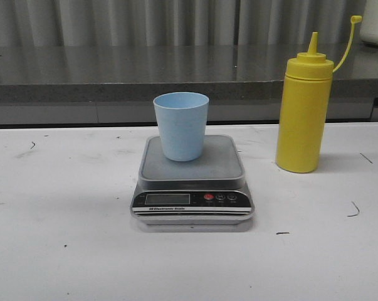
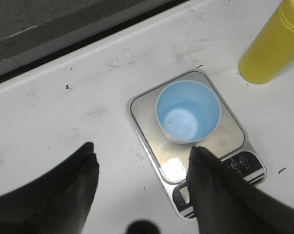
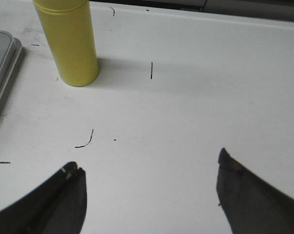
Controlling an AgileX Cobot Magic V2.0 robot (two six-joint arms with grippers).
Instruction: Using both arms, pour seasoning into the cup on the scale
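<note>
The pale blue cup (image 1: 181, 125) stands upright and empty on the grey platform of the silver scale (image 1: 192, 182) at the table's middle. The yellow seasoning bottle (image 1: 304, 116) stands upright to the right of the scale, its cap hanging off on a strap. No arm shows in the front view. In the left wrist view my left gripper (image 2: 143, 152) is open above the table, with the cup (image 2: 188, 112) and scale (image 2: 234, 139) beyond it. In the right wrist view my right gripper (image 3: 147, 163) is open over bare table, the bottle (image 3: 68, 41) well beyond it.
A dark grey counter ledge (image 1: 113, 78) runs along the back of the white table (image 1: 63, 251). A white object (image 1: 377, 22) sits on that ledge at the far right. Small dark marks dot the tabletop.
</note>
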